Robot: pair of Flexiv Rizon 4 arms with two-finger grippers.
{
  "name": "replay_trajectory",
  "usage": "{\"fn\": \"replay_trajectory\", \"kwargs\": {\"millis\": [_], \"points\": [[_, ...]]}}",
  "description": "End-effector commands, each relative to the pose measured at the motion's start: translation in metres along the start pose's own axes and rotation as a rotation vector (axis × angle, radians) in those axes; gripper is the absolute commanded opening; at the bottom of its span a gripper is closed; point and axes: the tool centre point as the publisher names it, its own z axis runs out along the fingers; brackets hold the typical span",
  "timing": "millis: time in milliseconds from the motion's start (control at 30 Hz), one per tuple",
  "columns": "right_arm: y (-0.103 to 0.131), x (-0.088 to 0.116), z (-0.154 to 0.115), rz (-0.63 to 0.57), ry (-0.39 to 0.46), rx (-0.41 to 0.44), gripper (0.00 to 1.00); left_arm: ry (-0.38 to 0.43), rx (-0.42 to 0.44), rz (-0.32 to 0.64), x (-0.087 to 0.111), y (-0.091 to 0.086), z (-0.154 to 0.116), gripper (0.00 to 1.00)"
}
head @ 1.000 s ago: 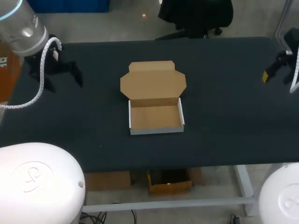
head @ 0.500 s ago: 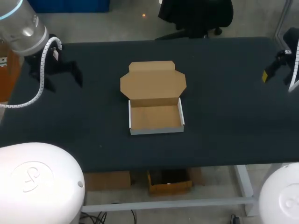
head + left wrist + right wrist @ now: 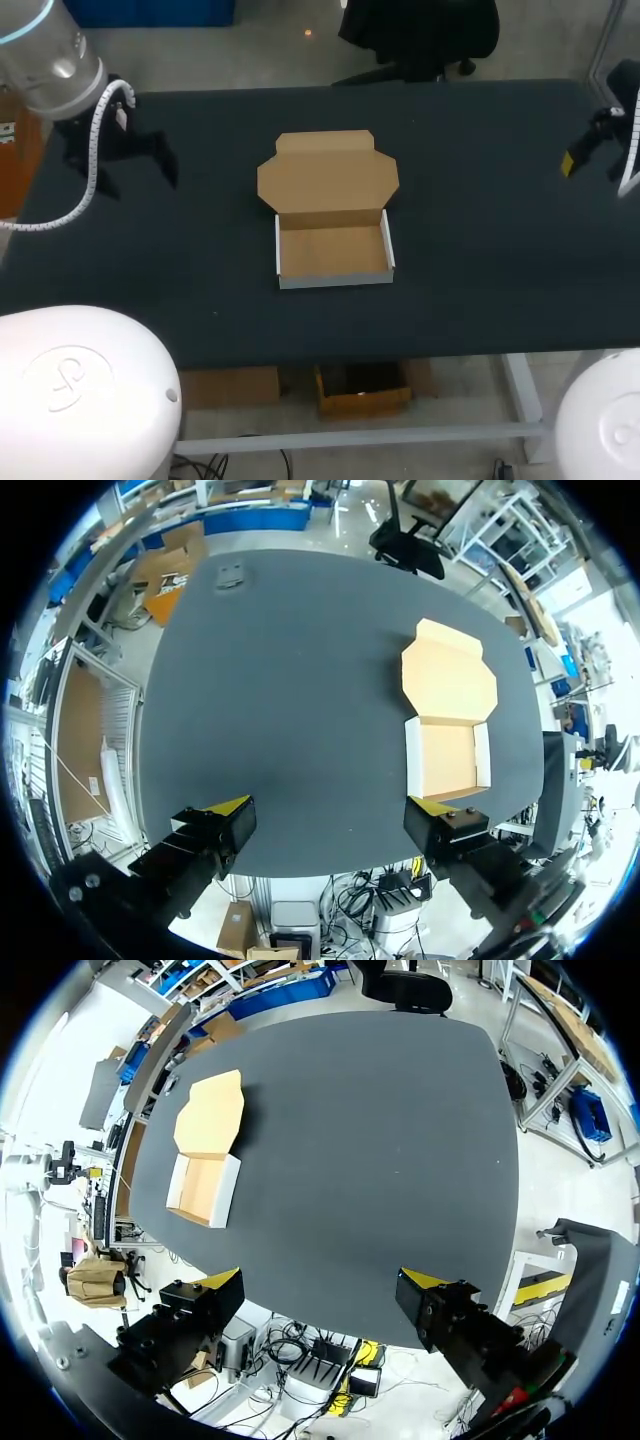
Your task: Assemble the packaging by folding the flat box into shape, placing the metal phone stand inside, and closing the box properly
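At the centre of the frame the box (image 3: pixel 330 212) sat on the counter (image 3: pixel 480 200), tray formed and lid flat behind, with no phone stand in sight. The left tool (image 3: pixel 328 808) and right tool (image 3: pixel 320 1280) hung wide open and empty at the frame's edges. To my eye, the stand should go in flat before the lid is touched.

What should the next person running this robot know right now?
Left arm: jaws open, empty, above the table's left side.
Right arm: jaws open, empty, at the table's right edge.
Box: mid-table, folded into shape, nothing inside; lid lies open behind it.
Phone stand: not in any view.
Done: folding the box.
Left: find the stand, put it in the box, close the lid.
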Motion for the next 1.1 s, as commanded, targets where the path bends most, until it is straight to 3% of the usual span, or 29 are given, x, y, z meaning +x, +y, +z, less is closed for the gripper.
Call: {"fn": "replay_trajectory", "kwargs": {"millis": [33, 1100], "points": [[-0.0005, -0.0003, -0.0020, -0.001, 0.003, 0.004, 1.00, -0.006, -0.004, 0.000, 0.0015, -0.0020, 0.0004, 1.00], [-0.0005, -0.0003, -0.0020, -0.001, 0.003, 0.004, 1.00, -0.031, -0.018, -0.011, -0.0013, -0.0068, 0.0038, 1.00]]}}
